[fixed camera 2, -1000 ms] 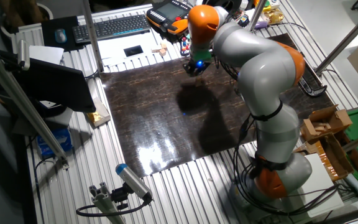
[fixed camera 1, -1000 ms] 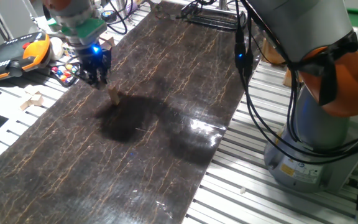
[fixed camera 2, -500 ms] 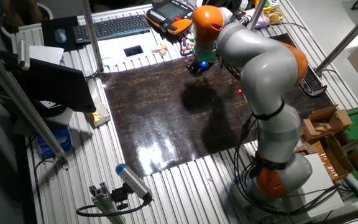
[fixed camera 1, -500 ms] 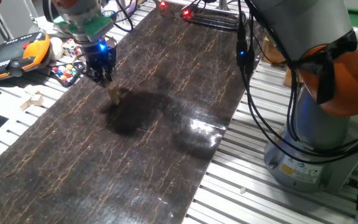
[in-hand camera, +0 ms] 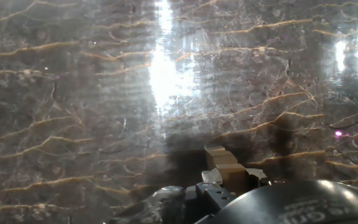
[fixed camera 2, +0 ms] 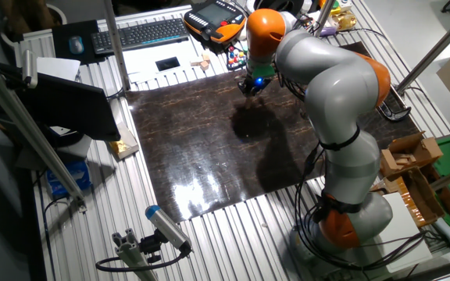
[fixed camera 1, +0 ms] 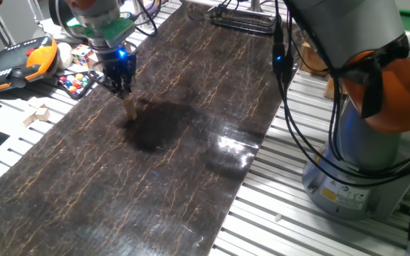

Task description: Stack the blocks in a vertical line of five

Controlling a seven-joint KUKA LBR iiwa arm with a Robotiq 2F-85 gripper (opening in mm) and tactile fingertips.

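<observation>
A short upright stack of tiny tan blocks [fixed camera 1: 129, 109] stands on the dark marbled mat near its left edge. My gripper [fixed camera 1: 125, 92] hangs directly over the stack, its tips at the stack's top. In the hand view a tan block [in-hand camera: 232, 175] sits between the grey fingers [in-hand camera: 205, 180] at the bottom edge, and the gripper [in-hand camera: 232, 182] looks shut on it. The stack top [in-hand camera: 216, 155] shows just beyond it. In the other fixed view the gripper [fixed camera 2: 248, 88] is at the mat's far edge, and the blocks are too small to make out.
Left of the mat lie an orange and black pendant [fixed camera 1: 16, 60], a multicoloured puzzle cube [fixed camera 1: 84, 53], small coloured balls [fixed camera 1: 73, 82] and larger pale wooden blocks [fixed camera 1: 38, 114]. The arm's base [fixed camera 1: 361, 163] stands to the right. A keyboard [fixed camera 2: 139, 33] lies behind the mat.
The gripper has moved right and slightly away from the mat's left edge, from beside the stack to directly over it. The stack has not moved.
</observation>
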